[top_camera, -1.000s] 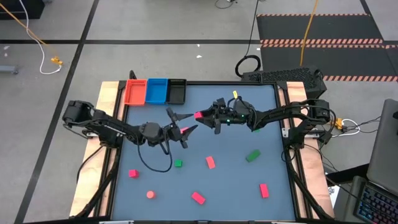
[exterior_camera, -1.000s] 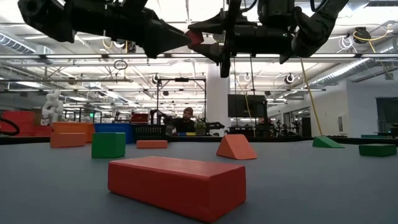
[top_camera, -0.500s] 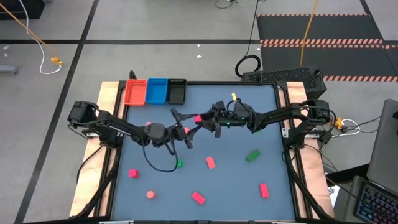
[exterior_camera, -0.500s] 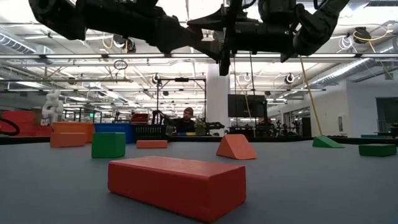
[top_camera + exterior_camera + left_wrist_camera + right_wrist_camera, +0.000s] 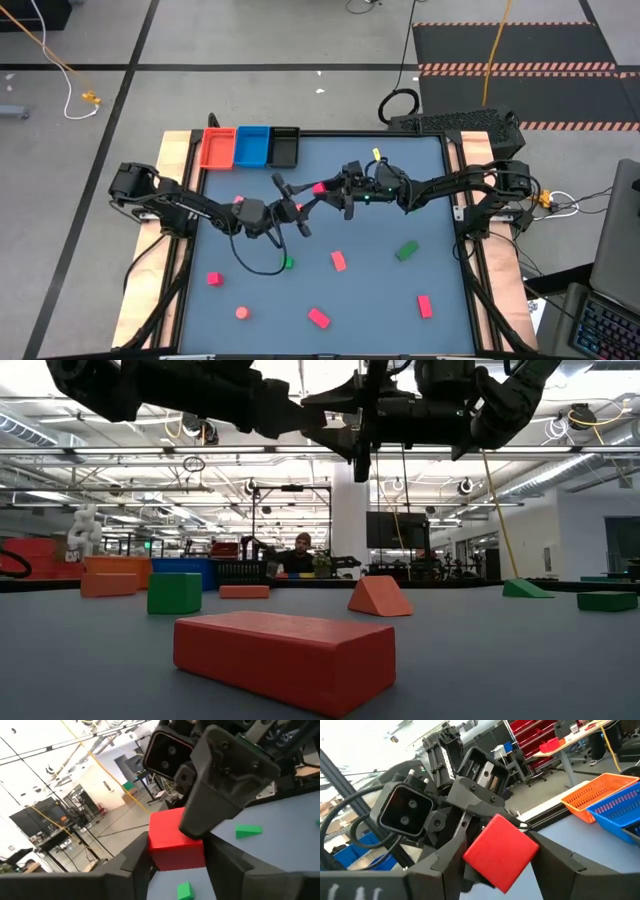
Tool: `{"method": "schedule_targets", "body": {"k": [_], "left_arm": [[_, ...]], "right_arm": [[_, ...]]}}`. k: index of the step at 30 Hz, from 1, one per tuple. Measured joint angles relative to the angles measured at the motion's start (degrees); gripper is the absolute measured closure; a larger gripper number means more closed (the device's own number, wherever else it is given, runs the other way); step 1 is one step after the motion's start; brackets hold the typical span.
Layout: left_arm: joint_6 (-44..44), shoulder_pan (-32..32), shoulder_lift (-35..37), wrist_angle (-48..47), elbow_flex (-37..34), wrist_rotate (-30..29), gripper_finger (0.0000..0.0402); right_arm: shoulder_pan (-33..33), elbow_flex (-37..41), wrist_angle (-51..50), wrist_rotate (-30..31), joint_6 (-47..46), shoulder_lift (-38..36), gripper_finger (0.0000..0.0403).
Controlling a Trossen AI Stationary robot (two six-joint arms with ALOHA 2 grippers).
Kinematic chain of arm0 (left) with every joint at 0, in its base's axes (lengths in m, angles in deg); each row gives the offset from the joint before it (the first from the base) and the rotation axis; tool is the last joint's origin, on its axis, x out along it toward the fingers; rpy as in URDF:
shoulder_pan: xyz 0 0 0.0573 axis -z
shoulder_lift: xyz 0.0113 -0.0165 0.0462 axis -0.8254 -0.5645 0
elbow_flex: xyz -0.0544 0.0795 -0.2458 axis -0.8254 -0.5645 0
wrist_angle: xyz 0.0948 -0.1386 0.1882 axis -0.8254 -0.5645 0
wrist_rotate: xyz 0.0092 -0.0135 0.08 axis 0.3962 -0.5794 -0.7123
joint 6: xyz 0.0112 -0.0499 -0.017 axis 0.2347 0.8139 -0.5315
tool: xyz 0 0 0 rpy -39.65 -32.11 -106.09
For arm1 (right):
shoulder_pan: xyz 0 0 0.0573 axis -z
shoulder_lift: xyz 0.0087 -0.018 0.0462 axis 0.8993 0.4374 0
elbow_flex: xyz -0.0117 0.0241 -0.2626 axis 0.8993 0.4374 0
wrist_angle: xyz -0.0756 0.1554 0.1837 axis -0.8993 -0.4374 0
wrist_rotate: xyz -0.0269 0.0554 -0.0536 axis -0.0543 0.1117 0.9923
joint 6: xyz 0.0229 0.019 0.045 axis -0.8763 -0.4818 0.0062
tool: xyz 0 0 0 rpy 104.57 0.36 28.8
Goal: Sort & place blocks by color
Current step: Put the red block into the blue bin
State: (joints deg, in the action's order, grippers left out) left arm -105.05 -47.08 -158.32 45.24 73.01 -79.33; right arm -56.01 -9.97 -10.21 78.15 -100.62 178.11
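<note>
High view: you've got both arms meeting mid-air over the table's far half. The left gripper (image 5: 298,207) and the right gripper (image 5: 335,188) point at each other, w/ a red block (image 5: 319,187) between them, up off the mat. Behind them, along the far edge, sit the red tray (image 5: 216,148), blue tray (image 5: 252,146) and black tray (image 5: 284,146), side by side. Loose blocks lie on the near half: a green cube (image 5: 287,263), a pink bar (image 5: 338,261), a green bar (image 5: 405,250), pink ones at (image 5: 213,278), (image 5: 319,318) and (image 5: 425,305), plus a small salmon one (image 5: 242,313).

Low view: both arms cross the top of the pic, tips close together; the held block is hard to make out here. On the mat you see a big red bar (image 5: 285,658) nearest the cam, a green cube (image 5: 174,592) and an orange wedge (image 5: 379,597) further back, a green bar (image 5: 606,600) far off to the side. A person sits in the room behind.

Left wrist view: the red block (image 5: 176,840) sits between this arm's own fingers (image 5: 227,865), and the other arm's finger (image 5: 222,785) presses on it too. Whether the left has clamped yet, can't tell.

Right wrist view: the right's fingers (image 5: 560,862) grip the red block (image 5: 501,852) on both sides; the left's fingers reach in from beyond.
</note>
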Motion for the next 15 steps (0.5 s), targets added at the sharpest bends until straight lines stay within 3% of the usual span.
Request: {"method": "schedule_targets", "body": {"k": [6,15], "left_arm": [[-0.1,-0.1,0.1,-0.8,0.0,-1.5,0.0266],[-2.4,0.2,0.1,-3.8,0.0,-14.4,0.0266]], "right_arm": [[0.0,0.0,-1.1,0.0,-1.3,0.0,0.0198],[0.2,0.1,-4.8,-0.2,0.5,0.0,0.0196]]}}
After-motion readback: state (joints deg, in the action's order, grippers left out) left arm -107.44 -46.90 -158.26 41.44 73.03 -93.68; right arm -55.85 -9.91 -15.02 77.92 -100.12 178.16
